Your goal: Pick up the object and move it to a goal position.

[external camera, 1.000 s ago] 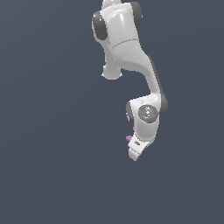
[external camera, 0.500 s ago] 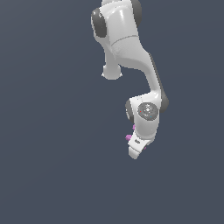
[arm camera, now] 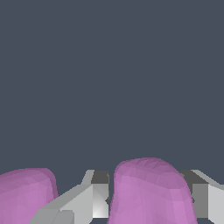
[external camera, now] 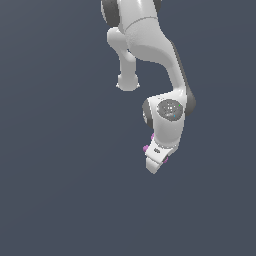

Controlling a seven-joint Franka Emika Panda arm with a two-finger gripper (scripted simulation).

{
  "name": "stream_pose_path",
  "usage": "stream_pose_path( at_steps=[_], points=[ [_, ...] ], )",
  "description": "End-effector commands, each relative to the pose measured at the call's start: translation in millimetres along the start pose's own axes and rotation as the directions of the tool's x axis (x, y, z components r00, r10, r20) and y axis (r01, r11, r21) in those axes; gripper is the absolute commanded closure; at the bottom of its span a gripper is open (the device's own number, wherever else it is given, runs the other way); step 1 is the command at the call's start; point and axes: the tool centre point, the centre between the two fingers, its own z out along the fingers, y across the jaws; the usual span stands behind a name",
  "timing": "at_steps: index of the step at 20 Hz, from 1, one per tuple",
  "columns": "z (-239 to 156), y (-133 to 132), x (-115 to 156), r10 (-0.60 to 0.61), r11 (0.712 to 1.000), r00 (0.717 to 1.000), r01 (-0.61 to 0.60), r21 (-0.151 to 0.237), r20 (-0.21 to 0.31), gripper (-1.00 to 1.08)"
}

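The object is a small pink-purple piece. In the wrist view one rounded end (arm camera: 151, 192) sits between my two fingers (arm camera: 98, 197), and its other end (arm camera: 26, 194) shows to one side. My gripper (arm camera: 146, 199) is shut on it. In the exterior view the white arm hangs down over a dark grey floor. Only small pink bits of the object (external camera: 146, 148) stick out beside the hand (external camera: 157, 159). The fingertips themselves are hidden behind the hand there.
A plain dark grey floor (external camera: 60, 190) fills both views. The arm's upper links (external camera: 145, 40) reach up out of the exterior view's top edge.
The arm and hand have shifted only slightly between the earlier frames and now. The pink object stays at the hand.
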Motion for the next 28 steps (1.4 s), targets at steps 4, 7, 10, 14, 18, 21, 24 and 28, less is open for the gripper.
stream_pose_path(
  at_steps=[4, 7, 10, 14, 18, 21, 24, 28],
  points=[
    [-55, -9, -8, 0.000, 1.000, 1.000, 0.000, -0.002, 0.000, 1.08],
    [-87, -15, -12, 0.000, 1.000, 1.000, 0.000, -0.002, 0.000, 1.08],
    [-121, -20, -16, 0.000, 1.000, 1.000, 0.000, -0.002, 0.000, 1.08],
    [-160, -27, -21, -0.001, 1.000, 1.000, 0.001, -0.001, 0.000, 1.08],
    [-193, -31, -24, -0.001, 1.000, 1.000, 0.001, 0.000, -0.001, 1.08],
    [-213, -34, -26, 0.000, 1.000, 1.000, 0.000, 0.001, -0.002, 1.08],
    [-226, -35, -27, 0.000, 1.000, 1.000, 0.000, 0.001, -0.002, 1.08],
    [-233, -35, -28, 0.000, 1.000, 1.000, 0.000, 0.001, -0.002, 1.08]
  ],
)
